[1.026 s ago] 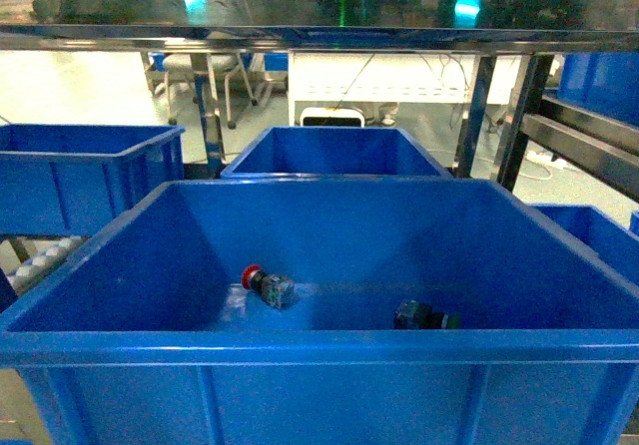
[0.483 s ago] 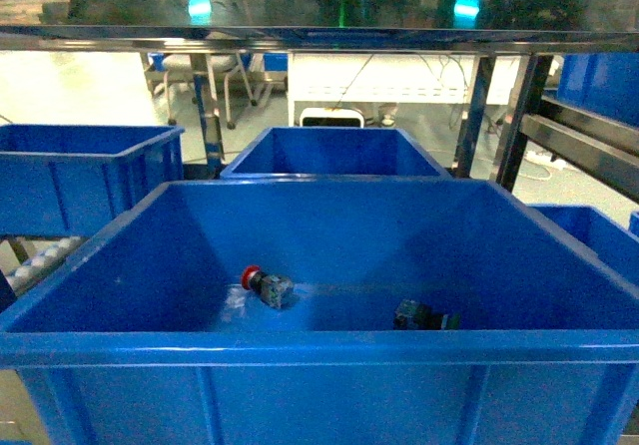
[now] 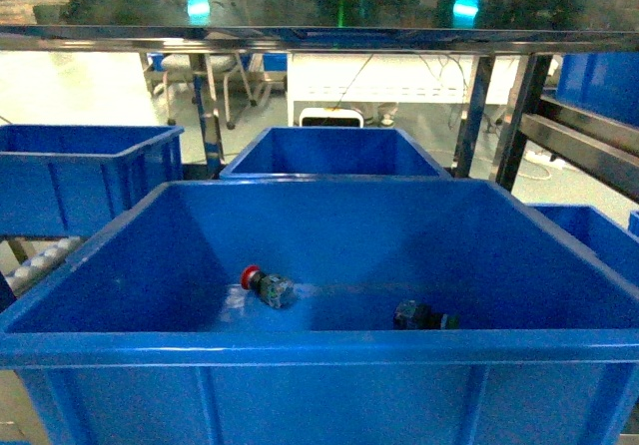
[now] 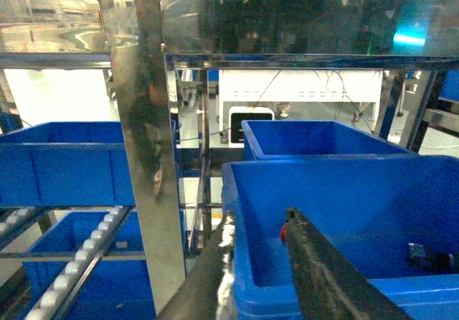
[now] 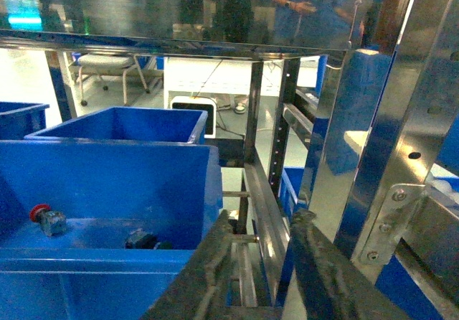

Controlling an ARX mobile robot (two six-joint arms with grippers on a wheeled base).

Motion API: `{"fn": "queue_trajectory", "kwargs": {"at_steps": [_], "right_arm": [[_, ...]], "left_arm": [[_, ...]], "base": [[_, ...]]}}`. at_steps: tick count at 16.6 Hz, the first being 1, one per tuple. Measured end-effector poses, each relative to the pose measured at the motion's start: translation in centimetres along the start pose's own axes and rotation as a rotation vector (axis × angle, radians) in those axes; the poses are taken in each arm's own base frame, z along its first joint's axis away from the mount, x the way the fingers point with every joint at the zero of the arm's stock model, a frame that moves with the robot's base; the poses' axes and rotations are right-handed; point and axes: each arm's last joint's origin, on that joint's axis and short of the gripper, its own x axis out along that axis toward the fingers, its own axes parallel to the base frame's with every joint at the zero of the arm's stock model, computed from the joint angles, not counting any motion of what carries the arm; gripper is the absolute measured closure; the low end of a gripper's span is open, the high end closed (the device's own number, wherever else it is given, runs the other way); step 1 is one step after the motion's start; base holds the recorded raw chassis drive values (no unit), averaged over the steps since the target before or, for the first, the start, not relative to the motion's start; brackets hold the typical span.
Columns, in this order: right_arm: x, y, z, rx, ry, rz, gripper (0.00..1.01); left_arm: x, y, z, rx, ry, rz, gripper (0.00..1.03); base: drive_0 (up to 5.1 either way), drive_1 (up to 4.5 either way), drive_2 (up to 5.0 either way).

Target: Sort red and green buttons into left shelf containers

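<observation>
Buttons apart from end effectors

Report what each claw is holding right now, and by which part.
Nothing. Both the left claw and right claw are open and empty; both buttons lie in the front tub.

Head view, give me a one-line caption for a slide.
Red-capped push button and dark green-capped button lie apart on the floor of a large blue plastic tub; no grippers in view.
</observation>
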Motion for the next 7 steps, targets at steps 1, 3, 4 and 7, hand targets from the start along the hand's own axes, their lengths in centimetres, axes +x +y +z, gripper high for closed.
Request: {"fn": "queue_trajectory", "kwargs": {"at_steps": [1,3,4,7], "right_arm": [[0.00,0.00,0.00,0.000,0.000,0.000,0.64],[0.00,0.00,0.00,0.000,0.000,0.000,0.42],[0.00,0.00,0.00,0.000,0.000,0.000,0.35],[0.00,0.00,0.00,0.000,0.000,0.000,0.01]], "left_arm": [[0.00,0.00,0.00,0.000,0.000,0.000,0.67],[0.00,0.00,0.00,0.000,0.000,0.000,0.47],[0.00,0.00,0.00,0.000,0.000,0.000,0.38],[0.00,0.00,0.00,0.000,0.000,0.000,0.05]], "base": [[0.0,0.00,0.0],[0.0,0.00,0.0],[0.0,0.00,0.0],[0.0,0.00,0.0]]}}
